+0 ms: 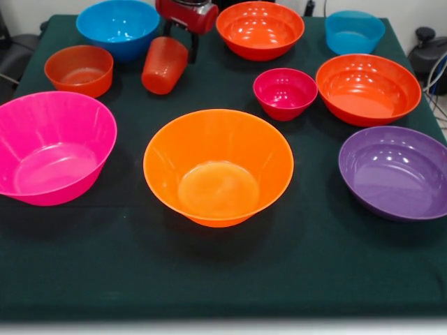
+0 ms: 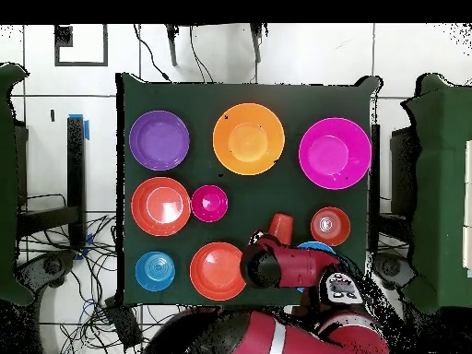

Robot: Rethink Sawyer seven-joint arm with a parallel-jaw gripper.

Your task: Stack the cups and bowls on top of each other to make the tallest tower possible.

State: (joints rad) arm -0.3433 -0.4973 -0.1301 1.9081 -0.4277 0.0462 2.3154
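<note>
the gripper [image 1: 183, 35] holds the orange-red tumbler [image 1: 164, 65] tilted, its dark fingers closed on the cup's upper end (mouth facing down toward the cloth). the tumbler hangs between the small orange bowl [image 1: 79, 70] and the small magenta bowl [image 1: 284, 93], in front of the blue bowl [image 1: 118, 26]. the large yellow-orange bowl [image 1: 218, 166] stands empty mid-table, beside the large pink bowl [image 1: 52, 146].

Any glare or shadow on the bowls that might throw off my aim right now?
Front view: bright highlights streak the purple bowl and the two orange-red bowls; soft shadows fall toward the camera under the large yellow-orange bowl. Overhead view: the arm hides part of the blue bowl.
</note>
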